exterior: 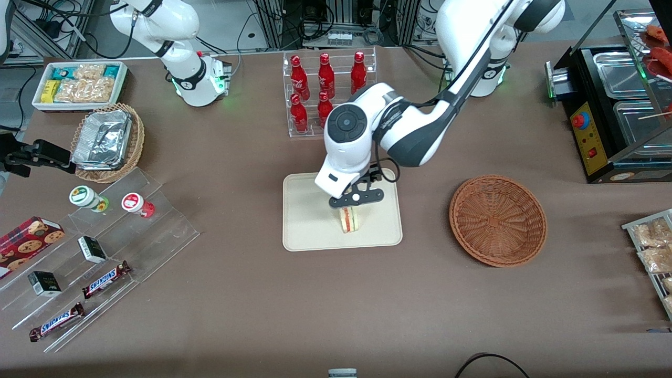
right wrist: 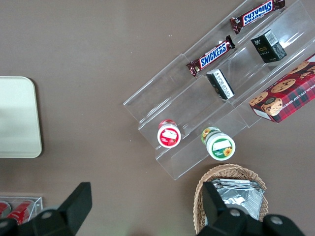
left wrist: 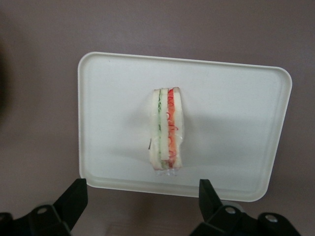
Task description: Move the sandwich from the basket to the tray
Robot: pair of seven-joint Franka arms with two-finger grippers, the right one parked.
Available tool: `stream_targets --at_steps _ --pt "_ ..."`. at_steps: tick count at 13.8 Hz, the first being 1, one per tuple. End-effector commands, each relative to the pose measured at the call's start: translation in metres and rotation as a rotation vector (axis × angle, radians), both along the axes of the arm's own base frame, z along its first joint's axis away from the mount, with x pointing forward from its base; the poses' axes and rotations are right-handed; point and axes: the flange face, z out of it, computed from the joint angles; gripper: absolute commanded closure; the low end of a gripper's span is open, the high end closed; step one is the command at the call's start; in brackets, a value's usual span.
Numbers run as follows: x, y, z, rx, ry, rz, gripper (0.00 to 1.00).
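Note:
The sandwich (exterior: 350,219) stands on its edge on the cream tray (exterior: 310,220), its red, white and green layers showing. In the left wrist view the sandwich (left wrist: 167,132) rests near the middle of the tray (left wrist: 231,118), wrapped in clear film. My gripper (exterior: 353,206) hangs well above it, open, and its black fingers (left wrist: 74,199) are spread wide with nothing between them (left wrist: 141,201). The reddish-brown woven basket (exterior: 497,220) sits empty on the table beside the tray, toward the working arm's end.
A clear rack of red bottles (exterior: 325,89) stands farther from the front camera than the tray. Toward the parked arm's end are a stepped acrylic shelf with snacks (exterior: 105,252), a lighter wicker basket with foil containers (exterior: 107,142) and a white snack tray (exterior: 79,84). A black machine (exterior: 614,110) stands at the working arm's end.

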Motion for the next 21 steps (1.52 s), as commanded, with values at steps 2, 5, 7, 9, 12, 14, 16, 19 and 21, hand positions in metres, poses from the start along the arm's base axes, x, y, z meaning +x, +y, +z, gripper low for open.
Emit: stream_targets --at_steps 2,5,7,9,12,14,16,19,21 --pt "0.031 0.067 0.050 -0.041 0.055 -0.068 0.00" --pt "0.055 0.139 0.074 -0.022 0.105 -0.088 0.00" --pt "0.065 0.182 0.089 -0.039 0.116 -0.123 0.00" --pt "0.070 0.225 0.094 -0.037 0.125 -0.125 0.00" --pt "0.074 0.280 0.108 -0.043 0.116 -0.151 0.00" --pt "0.069 0.307 0.115 -0.040 0.115 -0.157 0.00" --pt "0.062 0.322 0.117 -0.033 0.118 -0.154 0.00" --pt "0.058 0.345 0.127 -0.027 0.114 -0.120 0.00" --pt "0.043 0.362 0.135 -0.015 0.132 -0.128 0.00"
